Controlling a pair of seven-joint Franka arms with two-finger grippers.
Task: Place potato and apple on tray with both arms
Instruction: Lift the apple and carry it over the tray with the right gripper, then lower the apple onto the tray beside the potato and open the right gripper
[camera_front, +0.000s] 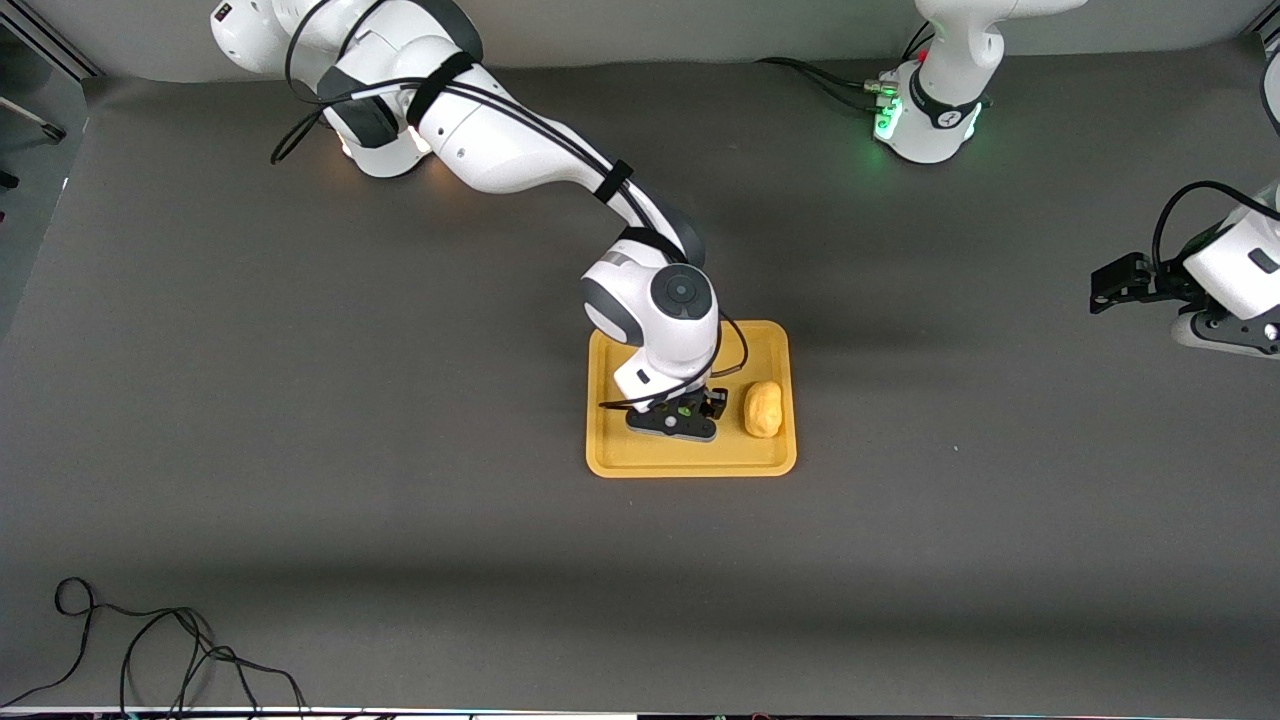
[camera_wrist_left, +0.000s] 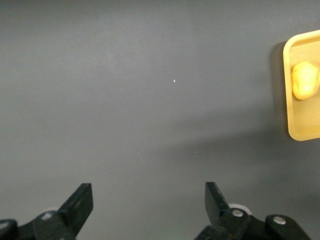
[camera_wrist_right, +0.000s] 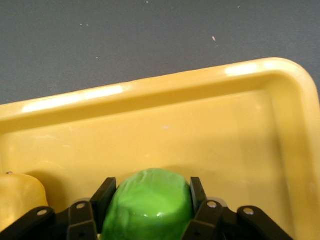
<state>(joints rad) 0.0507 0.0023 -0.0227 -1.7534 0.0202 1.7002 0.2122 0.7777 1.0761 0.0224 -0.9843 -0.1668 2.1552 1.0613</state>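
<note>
The tray is being used as the landmark here; it is lying flat on the dark grey counter, under the right tool.

The right tool is being held low over the tray's middle, and the apple is being clamped between its 2 fingers, as is seen in the right wrist view. Whether the apple is touching the tray floor cannot be told. In the front view only a sliver of green is being shown under the wrist.

The potato is lying on the tray, just beside the right tool, toward the left arm's end of the tray and close to that rim. It is not being touched by either tool.

The left tool is being kept well apart from the tray, over bare counter toward the left arm's end, with its fingers spread wide and nothing between them. The left arm is waiting there.
</note>
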